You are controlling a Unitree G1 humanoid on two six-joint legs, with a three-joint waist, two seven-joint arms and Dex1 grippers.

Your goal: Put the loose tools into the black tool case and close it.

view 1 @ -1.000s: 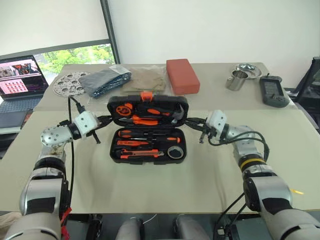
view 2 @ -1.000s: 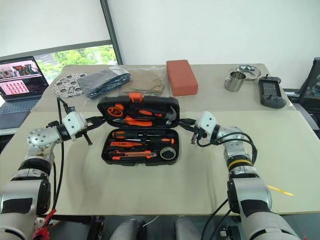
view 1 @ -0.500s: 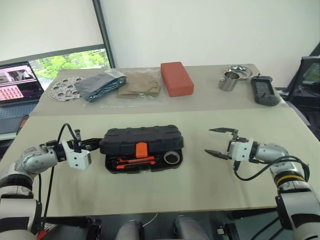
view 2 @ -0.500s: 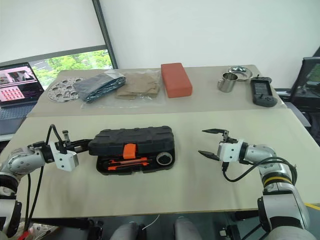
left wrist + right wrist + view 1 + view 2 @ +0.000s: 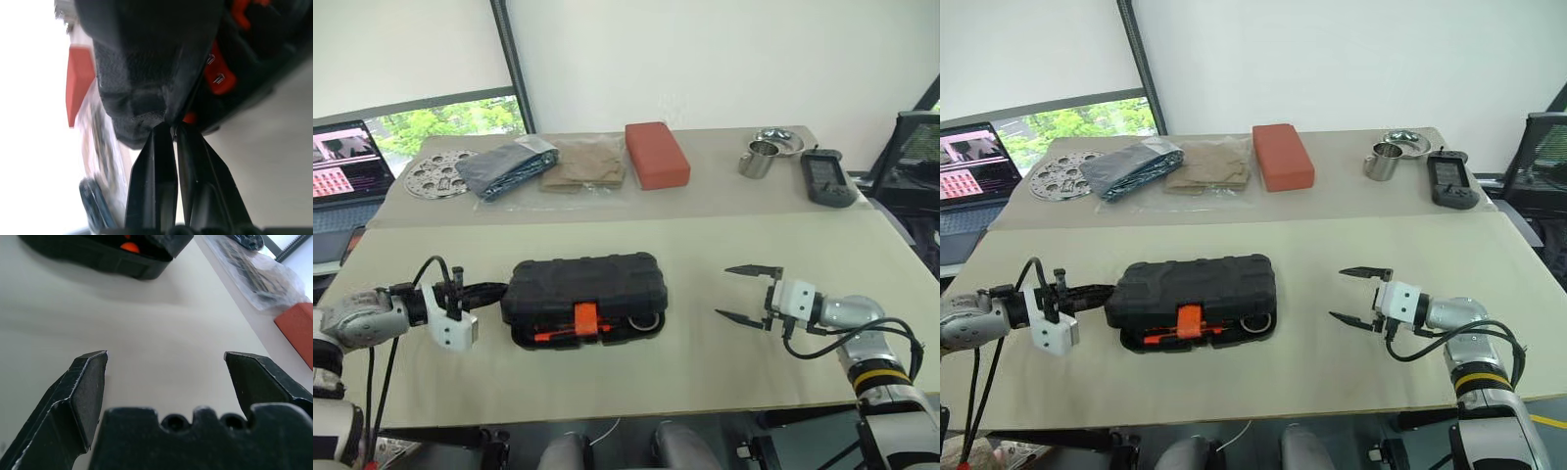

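The left gripper [image 5: 494, 290], fingers pinched together, is touching the left edge of the black tool case [image 5: 584, 299] (lid nearly down, latch unfastened) lying mid-table, probably steadying it, while the right gripper [image 5: 746, 293] is hanging wide open and empty, well apart.

Back table, 12 o'clock: red-orange block [image 5: 657, 155]; tan cloth in clear bag [image 5: 583, 163] and dark folded bag [image 5: 502, 164] toward 11; perforated metal disc [image 5: 433, 175], laptop [image 5: 348, 168] at 10; steel cup [image 5: 755, 158], bowl [image 5: 777, 138], handheld device [image 5: 826, 178] at 1
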